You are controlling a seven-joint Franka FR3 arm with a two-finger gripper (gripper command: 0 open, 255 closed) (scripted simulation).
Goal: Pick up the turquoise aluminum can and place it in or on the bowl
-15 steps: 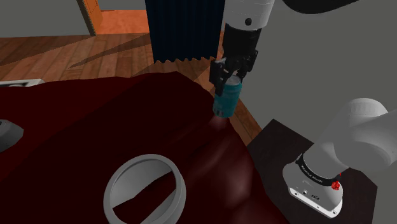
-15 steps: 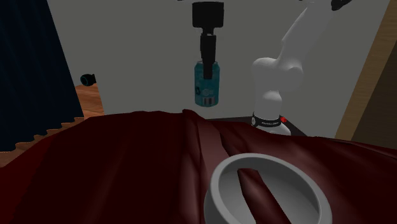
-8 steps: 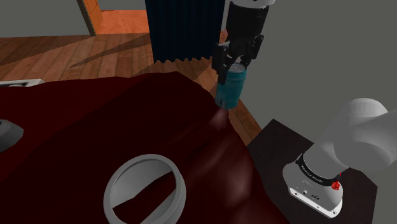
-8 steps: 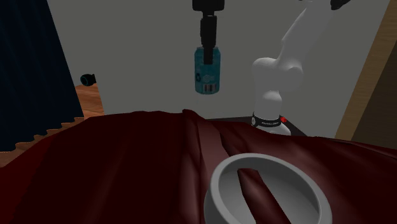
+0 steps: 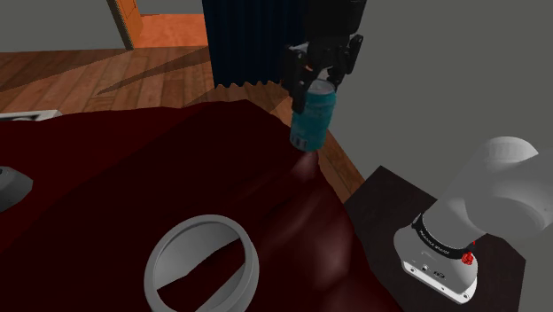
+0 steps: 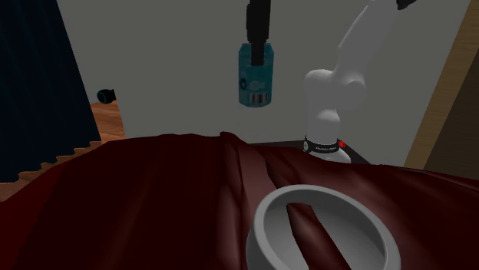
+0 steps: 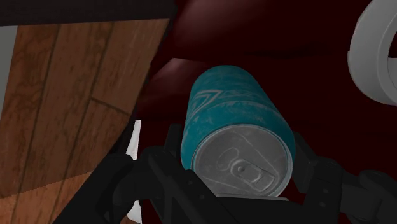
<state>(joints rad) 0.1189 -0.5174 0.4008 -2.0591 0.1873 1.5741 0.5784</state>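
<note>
The shoulder view looks down from beside the stand (image 5: 383,206) across the dark red cloth (image 5: 115,177), the second exterior view faces back low from the cloth's opposite edge, both sharing the grey bowl (image 5: 199,222), while the wrist view looks closely down past the can (image 7: 238,124).

Claw (image 7: 236,186) clasping turquoise can (image 7: 230,118), over dark red cloth (image 7: 267,60), grey bowl (image 7: 368,69) nearby

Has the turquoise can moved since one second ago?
Yes. The can, clasped by the gripper, has risen farther above the dark red cloth.
</note>
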